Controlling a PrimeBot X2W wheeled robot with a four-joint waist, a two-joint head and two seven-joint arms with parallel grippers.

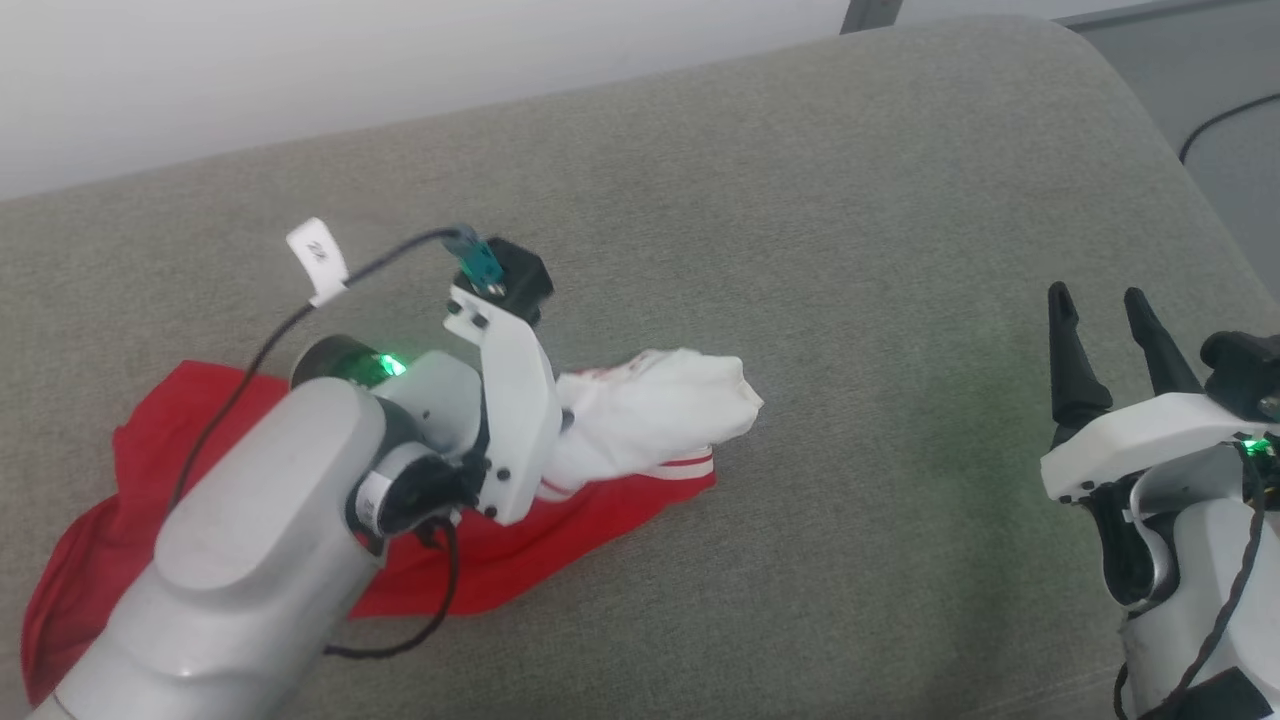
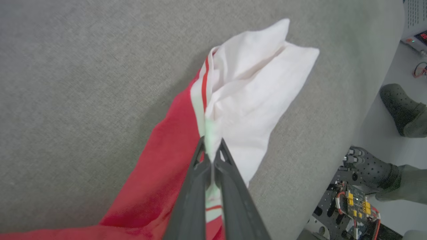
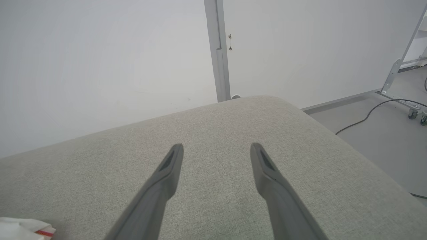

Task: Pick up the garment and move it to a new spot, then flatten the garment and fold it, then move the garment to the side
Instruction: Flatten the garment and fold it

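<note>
The garment [image 1: 140,520] lies crumpled on the grey cushion [image 1: 800,200] at the left, red body spread out, one white sleeve [image 1: 660,410] bunched toward the middle. My left arm [image 1: 300,520] reaches over it, and its wrist bracket hides the fingers in the head view. In the left wrist view my left gripper [image 2: 211,145] is shut on the white sleeve [image 2: 253,90] right beside its red-striped trim [image 2: 204,83]. My right gripper [image 1: 1096,295] hovers over bare cushion at the right, open and holding nothing, its fingers spread wide [image 3: 217,146]. A corner of the sleeve [image 3: 23,228] shows at the lower left of the right wrist view.
The cushion's rounded edge [image 2: 377,83] drops to the floor, where a person's feet in dark perforated clogs [image 2: 400,106] stand by an exposed circuit board [image 2: 357,203]. A black cable [image 1: 1225,115] runs along the floor at the far right. A pale wall [image 3: 100,66] backs the cushion.
</note>
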